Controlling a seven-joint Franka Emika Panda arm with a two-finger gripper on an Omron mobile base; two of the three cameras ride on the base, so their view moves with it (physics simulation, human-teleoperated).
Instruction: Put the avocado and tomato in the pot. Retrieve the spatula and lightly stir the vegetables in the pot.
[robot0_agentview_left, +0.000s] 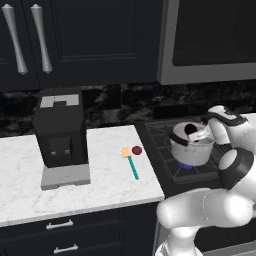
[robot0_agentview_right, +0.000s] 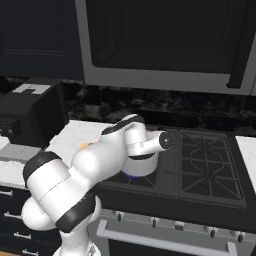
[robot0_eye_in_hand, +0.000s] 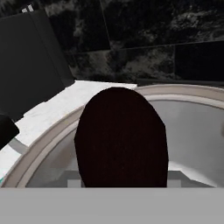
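Note:
The steel pot (robot0_agentview_left: 192, 154) stands on the front left burner of the stove, and in the hand view its pale rim (robot0_eye_in_hand: 48, 142) curves below the hand. My gripper (robot0_agentview_left: 194, 131) hangs just over the pot's mouth, shut on a dark egg-shaped avocado (robot0_eye_in_hand: 121, 138), also seen at the pot's rim as the avocado (robot0_agentview_left: 190, 129). The avocado is between my fingertips. On the white counter left of the stove lies the dark red tomato (robot0_agentview_left: 137, 150), beside the yellow head of the teal-handled spatula (robot0_agentview_left: 132, 164).
A black coffee machine (robot0_agentview_left: 61, 132) stands on the counter (robot0_agentview_left: 107, 187) at the left. A blue flame (robot0_agentview_left: 185, 165) burns under the pot on the stove (robot0_agentview_right: 210, 167). A microwave (robot0_agentview_right: 165, 40) hangs above. My own arm (robot0_agentview_right: 100, 160) blocks the pot in the right base view.

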